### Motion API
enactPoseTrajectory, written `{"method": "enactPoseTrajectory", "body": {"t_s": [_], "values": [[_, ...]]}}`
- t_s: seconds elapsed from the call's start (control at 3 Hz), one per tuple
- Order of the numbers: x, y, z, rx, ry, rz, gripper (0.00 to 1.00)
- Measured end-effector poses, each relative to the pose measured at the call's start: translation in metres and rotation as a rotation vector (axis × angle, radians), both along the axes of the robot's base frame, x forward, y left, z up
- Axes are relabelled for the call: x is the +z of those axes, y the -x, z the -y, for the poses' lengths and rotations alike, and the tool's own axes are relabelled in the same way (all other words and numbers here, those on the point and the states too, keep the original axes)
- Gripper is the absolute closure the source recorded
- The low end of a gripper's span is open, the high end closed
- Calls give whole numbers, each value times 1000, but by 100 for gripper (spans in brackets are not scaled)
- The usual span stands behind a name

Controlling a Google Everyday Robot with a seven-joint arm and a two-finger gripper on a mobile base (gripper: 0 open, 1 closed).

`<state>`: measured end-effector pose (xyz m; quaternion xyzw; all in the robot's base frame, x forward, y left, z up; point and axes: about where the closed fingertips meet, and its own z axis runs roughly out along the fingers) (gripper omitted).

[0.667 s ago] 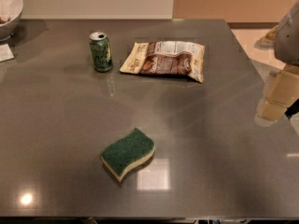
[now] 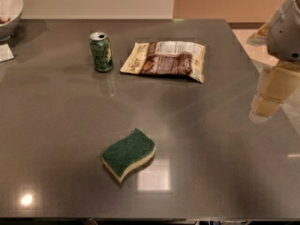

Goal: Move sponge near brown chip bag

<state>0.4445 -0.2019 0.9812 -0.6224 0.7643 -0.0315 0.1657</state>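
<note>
The sponge (image 2: 128,153), dark green on top with a pale yellow layer beneath, lies flat on the dark grey table (image 2: 211,163) near its front edge, left of centre. The brown chip bag (image 2: 165,60), brown in the middle with cream ends, lies flat at the back centre. My gripper (image 2: 272,93), cream-coloured, hangs at the right edge of the view over the table's right side. It is far to the right of the sponge and in front of and to the right of the bag. It holds nothing that I can see.
A green soda can (image 2: 101,51) stands upright just left of the chip bag. A white bowl (image 2: 9,11) sits at the back left corner, with a white card (image 2: 5,53) in front of it. The table's right edge runs close under my arm.
My gripper has shifted very slightly to the left. The sponge, bag and can have not moved.
</note>
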Motion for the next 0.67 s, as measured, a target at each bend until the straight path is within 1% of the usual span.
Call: {"method": "enactPoseTrajectory", "body": {"t_s": [0.33, 0.67], "values": [[-3, -10, -33, 81, -30, -6, 0], [-15, -7, -65, 185, -61, -34, 0]]}}
